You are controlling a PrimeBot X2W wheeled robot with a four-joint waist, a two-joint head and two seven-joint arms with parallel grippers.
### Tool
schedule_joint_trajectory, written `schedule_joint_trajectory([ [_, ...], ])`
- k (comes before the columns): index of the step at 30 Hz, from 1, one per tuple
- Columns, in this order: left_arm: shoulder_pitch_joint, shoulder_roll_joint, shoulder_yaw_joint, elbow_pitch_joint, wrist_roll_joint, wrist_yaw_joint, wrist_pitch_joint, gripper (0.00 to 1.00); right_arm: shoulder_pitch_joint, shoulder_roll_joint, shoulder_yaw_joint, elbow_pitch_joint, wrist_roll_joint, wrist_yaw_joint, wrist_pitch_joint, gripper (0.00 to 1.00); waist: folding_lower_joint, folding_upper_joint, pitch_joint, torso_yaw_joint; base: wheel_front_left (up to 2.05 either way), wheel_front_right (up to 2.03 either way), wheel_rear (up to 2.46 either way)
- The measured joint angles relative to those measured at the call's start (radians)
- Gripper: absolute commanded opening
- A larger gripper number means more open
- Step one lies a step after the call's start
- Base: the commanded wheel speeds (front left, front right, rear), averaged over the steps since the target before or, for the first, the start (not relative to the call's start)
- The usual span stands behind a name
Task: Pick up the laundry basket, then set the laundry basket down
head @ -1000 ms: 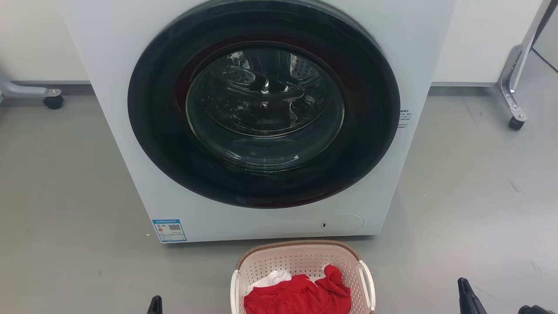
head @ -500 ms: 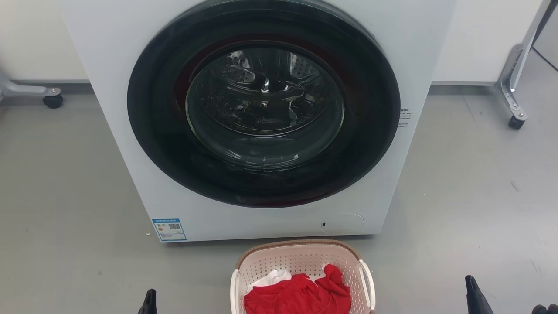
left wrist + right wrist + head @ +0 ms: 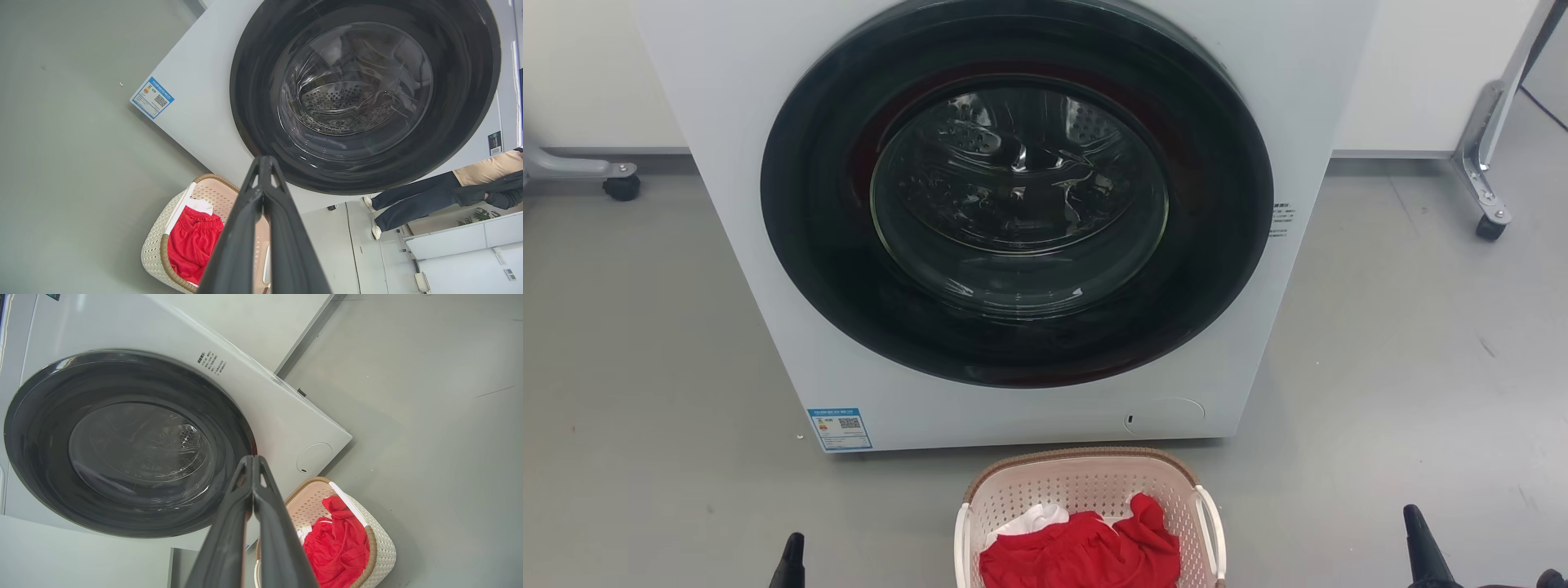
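- The laundry basket (image 3: 1086,483) is set on the grey floor (image 3: 645,367), just in front of the white washer (image 3: 727,204) and below its round glass door (image 3: 1017,196). Red clothes (image 3: 1086,555) and a white cloth (image 3: 1033,518) are held in it.
- In the left wrist view, the left end effector (image 3: 264,163) is shown with its fingers pressed together, and nothing is clamped between them.
- In the right wrist view, the right end effector (image 3: 253,459) is likewise shown with its tips met on nothing.
- In the head view, one dark tip of each is seen at the bottom edge, well apart from the basket on either side. Their state cannot be judged there.
- A person's legs (image 3: 412,202) in dark trousers are caught by the left wrist view, beyond the washer.
- A wheeled frame foot (image 3: 1486,204) is shown by the head view, near the wall.
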Motion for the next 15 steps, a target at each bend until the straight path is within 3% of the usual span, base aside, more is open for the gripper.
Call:
schedule_joint_trajectory([
  [15,-0.037,-0.01,0.054,0.021,-0.206,-0.044,0.056,0.0,-0.03,0.027,-0.071,0.028,0.206,0.04,0.057,0.0,0.0,0.0,0.003,0.0,0.0,0.0,0.0],
])
